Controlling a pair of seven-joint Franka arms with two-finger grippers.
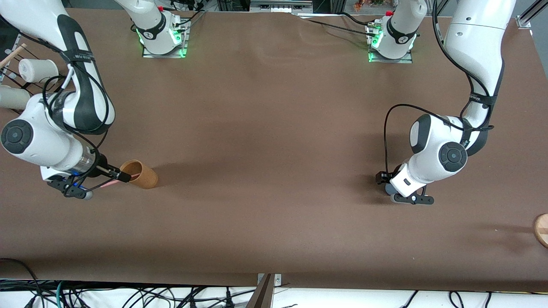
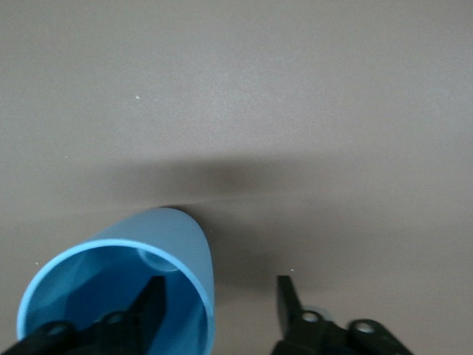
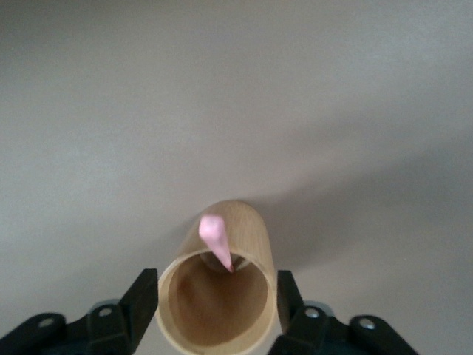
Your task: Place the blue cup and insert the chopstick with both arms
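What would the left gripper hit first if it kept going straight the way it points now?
Probably the blue cup: the left gripper has one finger inside the rim and the other outside the wall. Past the cup only bare table shows.

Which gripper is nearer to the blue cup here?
Left. The left gripper straddles the blue cup wall, one finger inside the cup. The right gripper is at the right arm's end, around the tan cup.

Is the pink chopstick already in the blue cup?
No, the pink chopstick leans in the tan cup; the blue cup holds only a finger of the left pincer.
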